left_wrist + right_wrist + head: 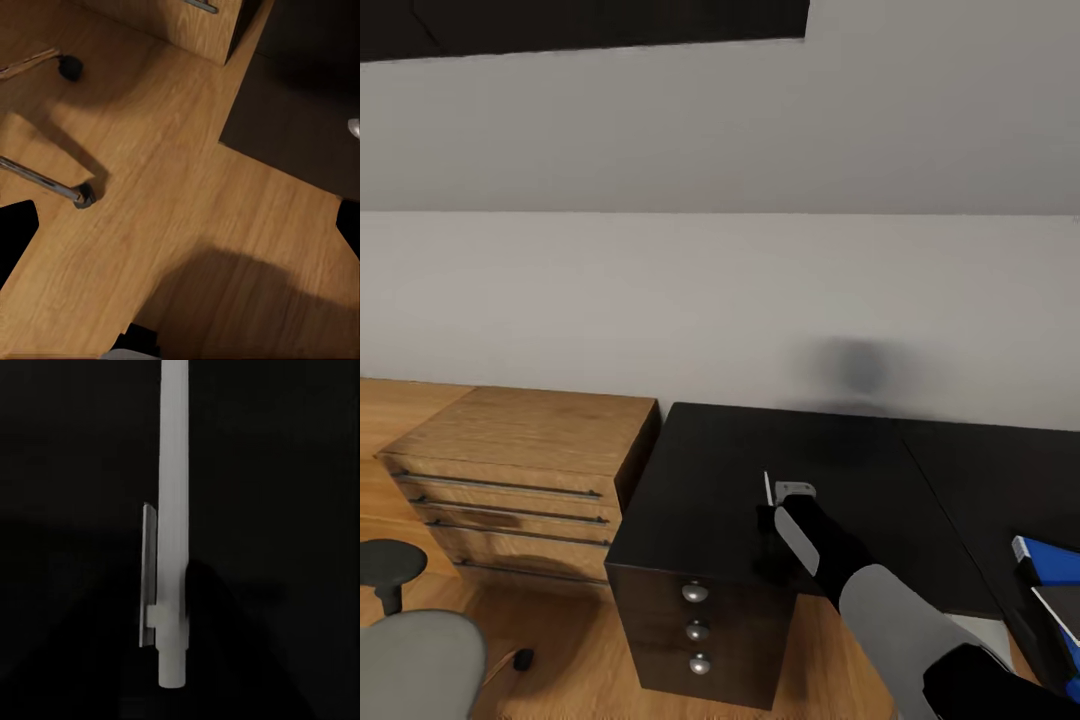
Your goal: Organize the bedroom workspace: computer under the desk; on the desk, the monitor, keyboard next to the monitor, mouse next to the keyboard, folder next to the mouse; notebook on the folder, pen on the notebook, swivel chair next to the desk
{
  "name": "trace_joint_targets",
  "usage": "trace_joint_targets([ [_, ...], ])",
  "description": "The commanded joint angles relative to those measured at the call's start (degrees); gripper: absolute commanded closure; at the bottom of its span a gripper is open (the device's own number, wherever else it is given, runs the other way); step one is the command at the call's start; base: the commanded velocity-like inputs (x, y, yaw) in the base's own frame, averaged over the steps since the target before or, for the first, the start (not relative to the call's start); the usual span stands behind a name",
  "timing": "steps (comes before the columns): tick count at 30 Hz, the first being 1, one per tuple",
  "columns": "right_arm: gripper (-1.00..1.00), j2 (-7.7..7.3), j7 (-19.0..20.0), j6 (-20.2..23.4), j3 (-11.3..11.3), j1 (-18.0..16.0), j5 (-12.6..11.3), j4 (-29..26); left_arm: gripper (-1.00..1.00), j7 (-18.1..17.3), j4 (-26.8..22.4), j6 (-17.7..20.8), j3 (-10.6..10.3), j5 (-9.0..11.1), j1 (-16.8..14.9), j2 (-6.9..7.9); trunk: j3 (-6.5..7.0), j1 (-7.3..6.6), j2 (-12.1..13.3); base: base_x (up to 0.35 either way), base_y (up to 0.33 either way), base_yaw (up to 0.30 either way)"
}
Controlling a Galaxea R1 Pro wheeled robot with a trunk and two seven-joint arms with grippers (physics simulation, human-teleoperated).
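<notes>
My right gripper (768,517) reaches over the left end of the glossy black desk (700,470) and is shut on the pen (767,487), a thin white stick rising from its dark fingers. Close up in the right wrist view, the pen (173,525) with its clip runs across the dark desk top (75,510). A blue folder (1048,560) lies at the right edge of the desk with the grey notebook (1063,606) on it. The swivel chair (410,655) stands at the lower left. My left gripper (180,225) hangs open over the wooden floor.
A low light-wood cabinet (520,465) stands left of the desk against the wall. The desk's drawer unit with round silver knobs (695,592) faces me. The chair's chrome leg (41,180) and castor (84,196) are on the floor below my left arm.
</notes>
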Motion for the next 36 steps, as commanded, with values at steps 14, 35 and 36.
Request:
trace_joint_targets([
  [14, 1.00, -10.33, -1.6, 1.9, 0.3, 9.6, -10.8, -29.5, -1.00, 0.2, 0.1, -0.1, 0.1, 0.7, 0.0, 0.27, 2.47, -3.10, 5.6, -0.271, 0.000, 0.000],
  [35, 1.00, -12.84, -6.9, 2.8, -6.2, 10.4, -14.6, -34.0, -1.00, 0.3, 2.0, -0.3, 0.2, 0.6, 0.0, 0.22, 2.96, -3.10, 5.6, -0.114, 0.000, -0.119],
  [36, 1.00, -12.93, -6.9, 2.8, -6.5, 10.4, -14.6, -34.1, -1.00, 0.3, 2.0, -0.3, 0.2, 0.6, 0.0, 0.21, 2.96, -3.10, 5.6, -0.153, 0.000, -0.017],
])
